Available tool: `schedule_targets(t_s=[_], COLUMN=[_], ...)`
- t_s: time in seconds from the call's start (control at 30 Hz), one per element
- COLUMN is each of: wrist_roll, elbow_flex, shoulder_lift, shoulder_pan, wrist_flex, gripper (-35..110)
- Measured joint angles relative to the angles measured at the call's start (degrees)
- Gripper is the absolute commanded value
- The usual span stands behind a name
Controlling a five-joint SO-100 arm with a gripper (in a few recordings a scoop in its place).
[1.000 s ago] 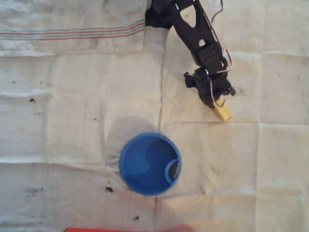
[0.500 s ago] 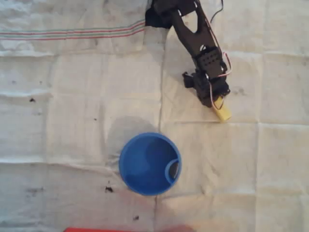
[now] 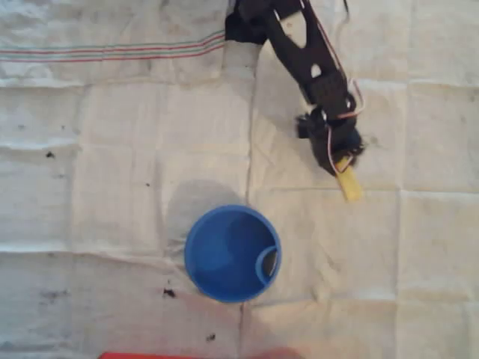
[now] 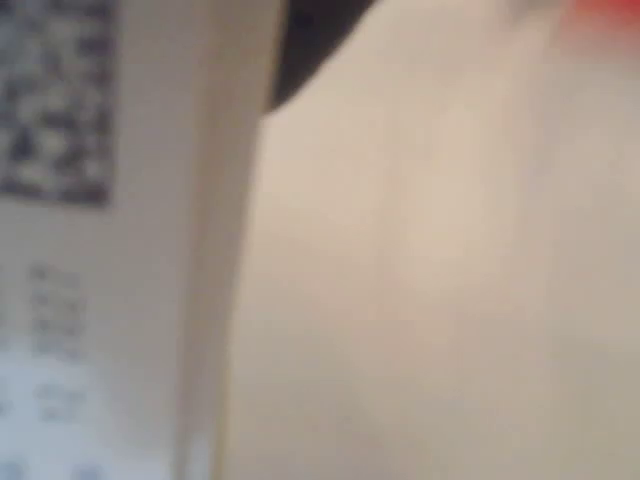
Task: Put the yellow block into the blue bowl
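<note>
In the overhead view the black arm reaches down from the top edge, and its gripper [image 3: 338,158] sits at right of centre. The jaws are closed on the upper end of the yellow block [image 3: 349,183], a pale slim bar pointing down and slightly right over the cloth. The blue bowl [image 3: 221,250] stands below and to the left of the gripper, well apart from it, with a curved loop shape inside its right edge. The wrist view is blurred: the pale block [image 4: 150,250] fills its left side, very close, with a dark fingertip [image 4: 305,40] above it.
A creased white cloth [image 3: 112,164] covers the table, with thin red and green stripes [image 3: 112,52] at the top left and small dark specks. A red object [image 3: 187,356] lies along the bottom edge below the bowl.
The gripper has turned and shifted slightly down in the overhead view. The yellow block shows longer below it and its lower end reaches further down.
</note>
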State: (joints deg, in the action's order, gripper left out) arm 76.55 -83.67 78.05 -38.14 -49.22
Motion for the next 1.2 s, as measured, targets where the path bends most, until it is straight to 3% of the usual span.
schedule_targets(t_s=[0.6,0.87,1.2], wrist_roll=[-3.9,-3.9,-3.8], elbow_flex=[0.8,0.8,0.8], shoulder_lift=[3.8,-2.2,-10.8], shoulder_pan=[22.4,29.9,30.2], wrist_flex=[0.8,14.9,29.1], gripper=[0,0,1])
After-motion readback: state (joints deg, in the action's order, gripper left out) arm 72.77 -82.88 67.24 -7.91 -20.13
